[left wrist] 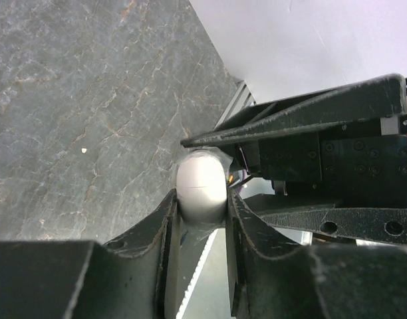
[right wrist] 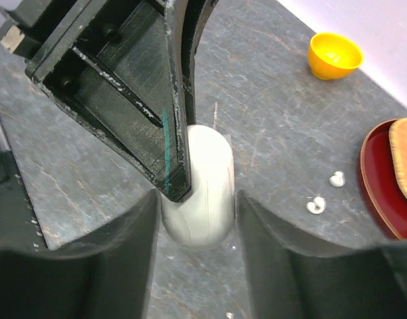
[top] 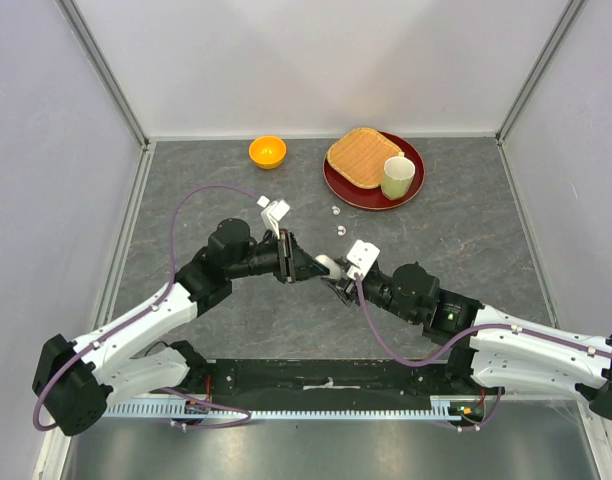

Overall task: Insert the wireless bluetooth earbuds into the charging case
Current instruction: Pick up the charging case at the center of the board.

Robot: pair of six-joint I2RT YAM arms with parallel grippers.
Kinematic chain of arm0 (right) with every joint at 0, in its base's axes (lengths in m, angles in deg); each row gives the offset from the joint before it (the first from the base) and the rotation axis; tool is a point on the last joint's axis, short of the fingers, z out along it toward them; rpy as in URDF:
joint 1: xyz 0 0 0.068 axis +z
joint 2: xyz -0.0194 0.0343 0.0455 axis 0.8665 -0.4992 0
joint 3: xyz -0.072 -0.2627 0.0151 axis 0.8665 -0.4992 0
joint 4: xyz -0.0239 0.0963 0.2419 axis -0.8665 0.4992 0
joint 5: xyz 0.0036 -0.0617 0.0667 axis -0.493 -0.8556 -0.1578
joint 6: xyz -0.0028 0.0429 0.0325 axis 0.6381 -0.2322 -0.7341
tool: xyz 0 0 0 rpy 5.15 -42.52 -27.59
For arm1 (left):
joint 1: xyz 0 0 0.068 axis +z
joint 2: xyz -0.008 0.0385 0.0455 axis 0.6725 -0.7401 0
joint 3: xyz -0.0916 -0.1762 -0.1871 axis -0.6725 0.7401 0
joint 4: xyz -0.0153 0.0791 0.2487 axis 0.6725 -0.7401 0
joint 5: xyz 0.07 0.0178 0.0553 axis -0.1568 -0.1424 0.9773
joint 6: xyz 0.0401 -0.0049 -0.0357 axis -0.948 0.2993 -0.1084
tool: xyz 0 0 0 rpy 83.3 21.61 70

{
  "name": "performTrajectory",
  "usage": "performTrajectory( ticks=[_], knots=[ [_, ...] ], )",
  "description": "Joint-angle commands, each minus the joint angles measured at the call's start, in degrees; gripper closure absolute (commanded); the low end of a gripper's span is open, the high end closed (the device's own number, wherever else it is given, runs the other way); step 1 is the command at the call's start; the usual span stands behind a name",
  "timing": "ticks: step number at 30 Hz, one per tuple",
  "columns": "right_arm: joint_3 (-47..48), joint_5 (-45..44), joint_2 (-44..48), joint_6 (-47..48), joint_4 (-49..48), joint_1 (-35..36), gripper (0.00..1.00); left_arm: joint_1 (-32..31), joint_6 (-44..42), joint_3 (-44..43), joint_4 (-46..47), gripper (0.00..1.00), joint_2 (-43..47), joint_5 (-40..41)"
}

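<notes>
Both arms reach inward from their bases and meet over the middle of the grey stone-patterned surface (top: pixel 186 190), forearms angled toward each other so the two wrists nearly face.

The left hand (top: pixel 302 266) comes in from the left with its fingers pressed against the sides of the white charging case (left wrist: pixel 201 186), pinching it. The right hand (top: pixel 335 276) comes from the right. In its own wrist view the same case sits loosely between its two fingers, which are open around it. One dark finger of the left hand crosses in front of the case's left half. The left wrist view shows the right hand's fingers bracketing the case crosswise to the left hand's grip. The case's lid seam shows as a thin line, and it looks closed.

Two white earbuds lie on the surface just beyond the hands, one (top: pixel 334 211) farther out and the other (top: pixel 341 230) nearer. They are close together but apart, and neither is in the case. No black buds can be made out.

Near the far wall (top: pixel 316 60) an orange bowl (top: pixel 267 151) sits to the left. A red plate (top: pixel 338 188) to the right carries a tan woven mat (top: pixel 362 156) and a pale cup (top: pixel 398 177). Both are well apart from the hands. Broad grey surface runs from each arm out to the side walls.
</notes>
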State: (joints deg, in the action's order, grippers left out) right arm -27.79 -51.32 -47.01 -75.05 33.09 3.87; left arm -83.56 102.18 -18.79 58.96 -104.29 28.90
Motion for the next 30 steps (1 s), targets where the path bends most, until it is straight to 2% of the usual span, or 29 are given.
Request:
performTrajectory(
  ticks=[1, 3, 4, 6, 9, 12, 14, 17, 22, 26, 29, 30],
  knots=[
    [2.52, 0.64, 0.63, -4.36, -2.57, 0.5, 0.29, -0.27, -4.82, 0.08, -0.99, 0.98, 4.56, 2.88],
    [3.05, 1.08, 0.71, -4.89, -2.05, 0.5, 0.24, -0.19, -6.31, 0.43, -2.22, 0.98, 5.89, 5.33],
    [3.32, 0.91, 0.89, -5.33, -1.96, 0.59, 0.14, -0.19, -6.93, 0.61, -2.75, 0.98, 6.68, 6.39],
    [3.67, 0.47, 1.67, -6.91, -1.17, 0.5, 0.07, -0.19, -8.77, 0.7, -4.16, 0.98, 9.14, 9.9],
    [4.02, -2.95, 3.78, -11.21, -0.46, 0.5, 0.02, -0.19, -11.15, 2.27, -4.16, 0.98, 13.97, 15.17],
    [5.24, -9.53, 5.71, -16.92, 1.9, 0.59, 0.02, -0.19, -14.39, 4.29, -4.16, 0.98, 19.42, 19.48],
    [6.65, -17.26, 6.33, -22.27, 5.85, 0.5, 0.02, -0.27, -16.33, 5.53, -3.64, 0.98, 22.32, 21.68],
    [9.2, -21.67, 6.51, -30.54, 10.08, 0.24, 0.02, -0.19, -20.11, 8.34, -1.01, 0.98, 27.77, 23.36],
    [12.98, -15.99, 5.37, -44.78, 10.35, -1.25, 0.02, -0.19, -25.83, 13.08, 6.45, 0.98, 35.06, 22.32],
    [16.14, -4.3, 1.78, -56.9, 9.12, -5.47, 0.02, -0.19, -30.75, 17.48, 16.03, 0.98, 38.58, 19.58],
    [17.73, 3.26, -1.03, -66.05, 7.81, -8.45, 0.02, -0.27, -32.77, 19.77, 19.82, 0.98, 39.82, 20.19],
    [17.56, 8.67, -1.66, -68.24, 6.67, -9.33, 0.02, -0.27, -33.3, 19.86, 19.92, 0.98, 39.91, 20.55]
  ],
)
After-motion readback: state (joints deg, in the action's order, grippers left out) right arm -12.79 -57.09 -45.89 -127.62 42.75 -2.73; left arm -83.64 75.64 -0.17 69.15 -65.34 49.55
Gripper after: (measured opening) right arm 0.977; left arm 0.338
